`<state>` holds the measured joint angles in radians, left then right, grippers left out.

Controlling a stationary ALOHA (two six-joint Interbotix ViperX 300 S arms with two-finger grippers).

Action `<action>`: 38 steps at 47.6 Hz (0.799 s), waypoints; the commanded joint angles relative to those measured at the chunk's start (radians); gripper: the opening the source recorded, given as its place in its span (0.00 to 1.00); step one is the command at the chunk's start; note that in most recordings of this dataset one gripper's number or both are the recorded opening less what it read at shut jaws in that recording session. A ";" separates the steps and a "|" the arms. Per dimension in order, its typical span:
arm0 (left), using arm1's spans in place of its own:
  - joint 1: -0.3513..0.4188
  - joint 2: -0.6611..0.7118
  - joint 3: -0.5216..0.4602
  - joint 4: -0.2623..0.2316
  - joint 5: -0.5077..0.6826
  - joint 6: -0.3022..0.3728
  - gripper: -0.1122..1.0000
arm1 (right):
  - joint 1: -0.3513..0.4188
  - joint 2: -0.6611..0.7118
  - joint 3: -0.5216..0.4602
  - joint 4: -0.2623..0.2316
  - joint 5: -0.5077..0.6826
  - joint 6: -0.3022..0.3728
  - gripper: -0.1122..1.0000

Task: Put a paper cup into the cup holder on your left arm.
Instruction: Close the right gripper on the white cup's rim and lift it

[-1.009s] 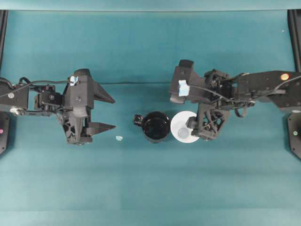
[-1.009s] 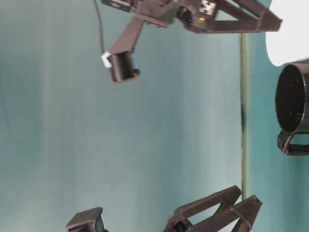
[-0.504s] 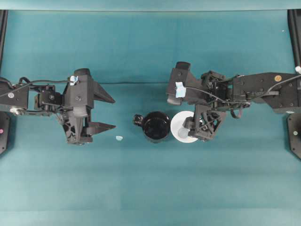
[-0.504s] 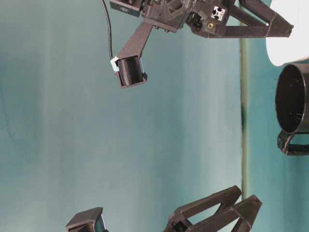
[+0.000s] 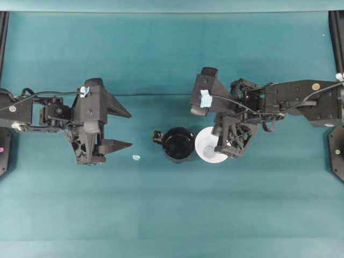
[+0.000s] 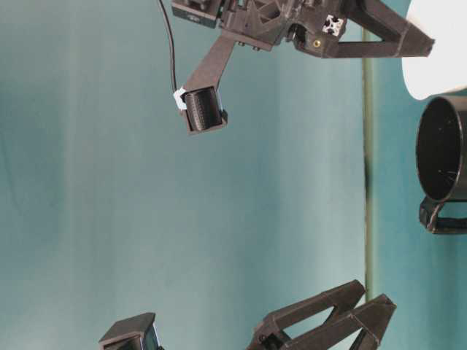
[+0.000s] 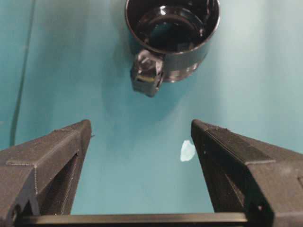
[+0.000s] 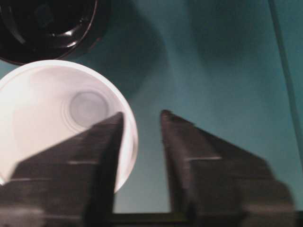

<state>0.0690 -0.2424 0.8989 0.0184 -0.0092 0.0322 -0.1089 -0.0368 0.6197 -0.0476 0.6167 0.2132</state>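
Paper cup (image 5: pixel 209 149) stands upright on a desk (image 5: pixel 172 215) covered in plain teal cloth, with a faint crease running across it behind both arms. At the left and right edges of the overhead view, dark frame posts and the arm bases border the surface.

Right pincer (image 8: pixel 139 130) is at the cup's rim: in the right wrist view one finger (image 8: pixel 102 142) reaches over the white rim into the mouth, the other finger lies outside the wall, and the rim sits in the narrow gap between them. Whether the fingers already press the wall cannot be told, so neither can a firm grip. Just beyond the cup, on the side away from this pincer's arm, stands the cup holder (image 5: pixel 178 144), a glossy black mug whose small handle points toward the left arm (image 5: pixel 59 115); cup and mug stand just beside each other, perhaps touching.

Left pincer (image 7: pixel 141 135) has its fingers spread wide and holds nothing. The mug lies ahead of its tips, apart from them, with its dark inside showing. A tiny pale scrap (image 7: pixel 187 151) lies on the cloth just by the inner side of one fingertip.
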 commanded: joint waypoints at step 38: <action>0.000 -0.005 -0.015 0.002 -0.005 0.000 0.89 | 0.011 -0.086 -0.025 0.058 0.152 0.005 0.14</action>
<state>0.0690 -0.2408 0.8974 0.0184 -0.0092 0.0322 -0.0951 -0.0798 0.6167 0.0046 0.7455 0.2132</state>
